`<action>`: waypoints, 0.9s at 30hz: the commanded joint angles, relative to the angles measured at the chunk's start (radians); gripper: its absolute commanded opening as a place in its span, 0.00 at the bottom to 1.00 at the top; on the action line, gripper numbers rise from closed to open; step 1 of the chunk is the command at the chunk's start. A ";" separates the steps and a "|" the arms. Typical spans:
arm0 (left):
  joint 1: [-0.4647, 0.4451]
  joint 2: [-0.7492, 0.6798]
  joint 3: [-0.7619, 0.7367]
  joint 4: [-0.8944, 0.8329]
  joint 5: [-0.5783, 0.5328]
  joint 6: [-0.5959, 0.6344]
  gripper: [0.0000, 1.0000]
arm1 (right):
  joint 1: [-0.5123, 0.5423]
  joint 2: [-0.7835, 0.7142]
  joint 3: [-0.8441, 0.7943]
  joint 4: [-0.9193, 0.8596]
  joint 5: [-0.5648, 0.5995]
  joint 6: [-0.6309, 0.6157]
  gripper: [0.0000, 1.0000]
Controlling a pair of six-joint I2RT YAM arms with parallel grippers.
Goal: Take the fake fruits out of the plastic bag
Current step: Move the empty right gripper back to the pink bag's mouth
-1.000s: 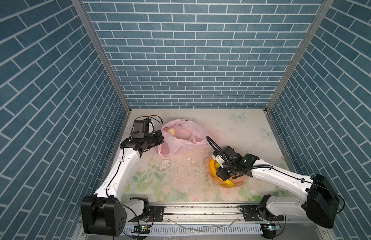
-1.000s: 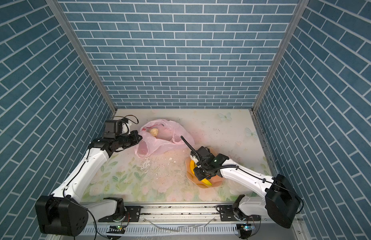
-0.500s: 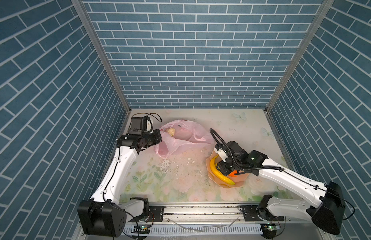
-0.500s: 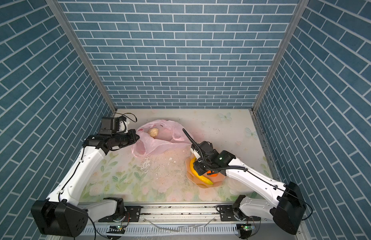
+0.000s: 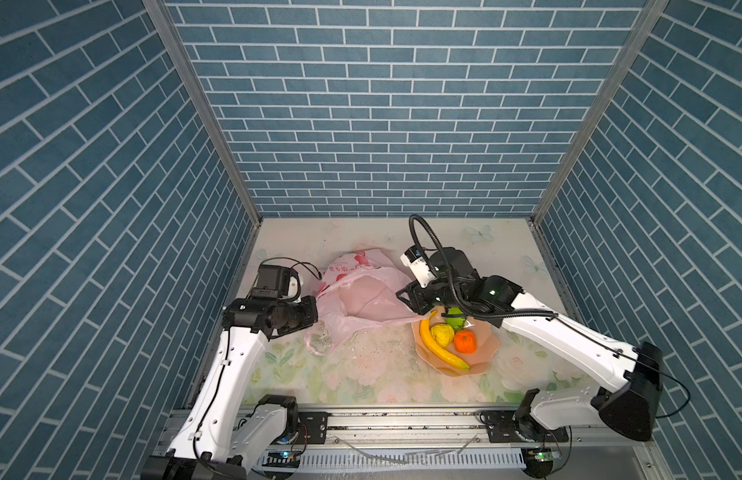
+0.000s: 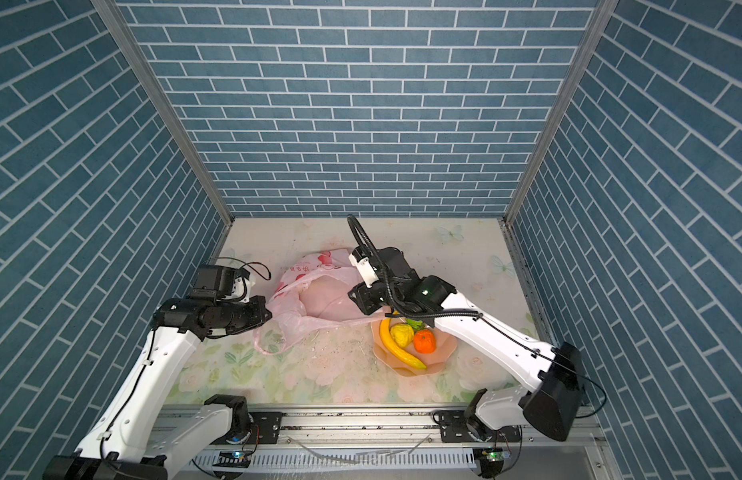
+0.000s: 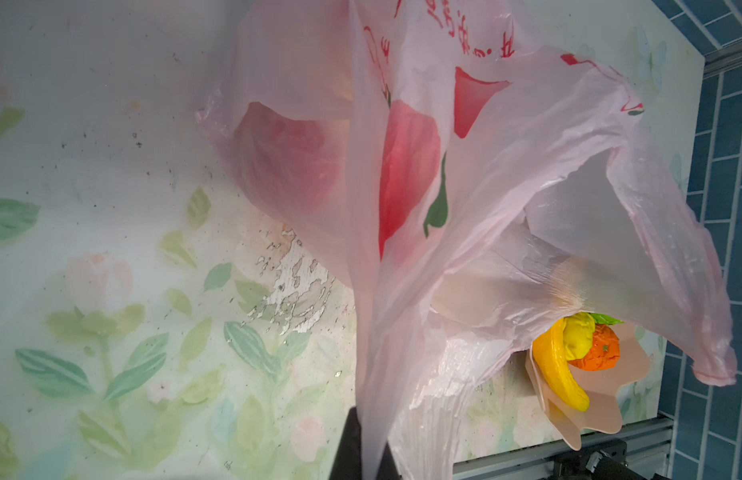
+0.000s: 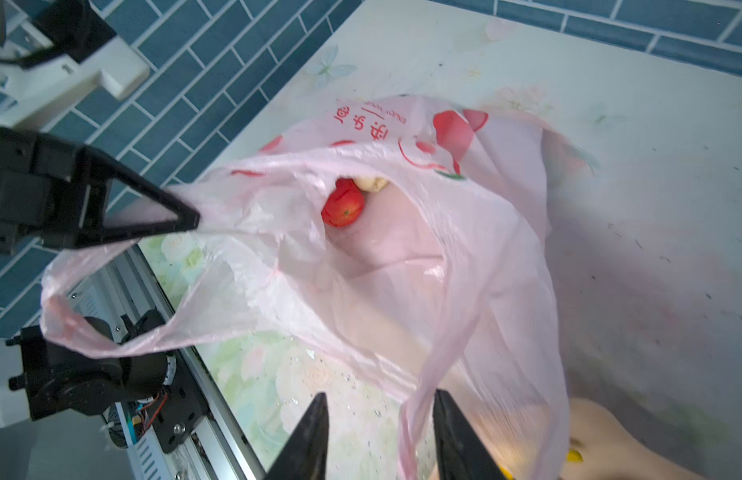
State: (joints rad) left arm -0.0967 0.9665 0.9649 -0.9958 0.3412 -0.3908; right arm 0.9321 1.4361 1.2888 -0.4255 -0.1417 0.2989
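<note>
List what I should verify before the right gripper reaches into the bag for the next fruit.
1. Left gripper pinching the plastic bag by its rim: ok, shut on it.
2. Bag mouth open toward the right gripper: ok.
3. Target in sight: ok, red apple inside, cream lump beside it.
4. Right gripper's jaws open: ok.
5. Gap between them clear: not ok, bag film hangs there.
6. Bowl has room: ok, banana, wrinkly yellow fruit, tangerine and green fruit leave bare floor.
</note>
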 commanded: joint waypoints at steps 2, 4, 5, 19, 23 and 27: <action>0.003 -0.033 -0.011 -0.070 -0.051 0.004 0.00 | 0.035 0.156 0.102 0.109 -0.071 0.029 0.40; 0.003 -0.044 -0.002 -0.087 -0.077 0.006 0.00 | 0.048 0.222 0.143 0.110 -0.093 0.024 0.39; 0.003 -0.047 0.003 -0.095 -0.093 0.008 0.00 | 0.056 0.251 0.165 0.103 -0.098 0.019 0.38; 0.003 -0.034 0.061 -0.108 -0.172 0.023 0.00 | 0.105 0.308 0.323 -0.097 0.095 -0.223 0.38; 0.003 -0.022 0.070 -0.094 -0.155 0.035 0.00 | 0.105 0.259 0.347 -0.176 0.148 -0.363 0.48; 0.003 -0.028 0.068 -0.081 -0.130 0.041 0.00 | 0.106 0.293 0.401 -0.214 0.218 -0.478 0.67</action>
State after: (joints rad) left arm -0.0967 0.9443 1.0111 -1.0847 0.1894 -0.3691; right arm 1.0355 1.7271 1.6238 -0.5709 -0.0048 -0.0162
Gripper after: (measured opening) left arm 0.047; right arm 0.653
